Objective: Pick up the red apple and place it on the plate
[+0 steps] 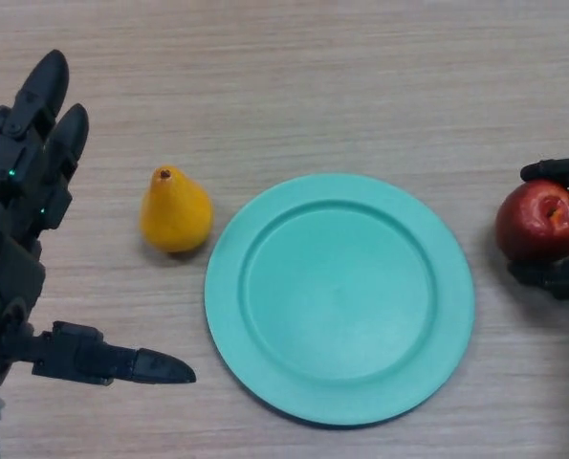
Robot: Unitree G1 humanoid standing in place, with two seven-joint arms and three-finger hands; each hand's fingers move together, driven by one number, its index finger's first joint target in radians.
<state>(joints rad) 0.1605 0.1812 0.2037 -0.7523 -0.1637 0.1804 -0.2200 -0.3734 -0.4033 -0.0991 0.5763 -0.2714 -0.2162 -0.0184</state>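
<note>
The plate [339,298], a round teal one with a raised rim, lies flat on the wooden table [294,86] a little right of the view's middle, and nothing lies on it. The apple [540,221], red with a yellowish patch near its stem hollow, is at the right edge of the view, just beside the plate's right rim but apart from it, a strip of bare wood showing between the two. The right hand [563,277] comes in from the right edge and is grasping the apple: one dark finger curls over the fruit's top and another part of the hand presses in under its lower side, so the apple is pinched between them; the rest of that hand is cut off by the edge of the view. Whether the apple rests on the table or is raised off it cannot be told. A yellow pear [175,210] stands on the table just left of the plate, its narrow stem end tilted up and to the left, close to the plate's upper-left rim but not touching it. The left hand [16,239] shows at the far left, well apart from the pear and plate, released: its fingers point straight up the view and its thumb sticks out to the right near the bottom, holding nothing.
</note>
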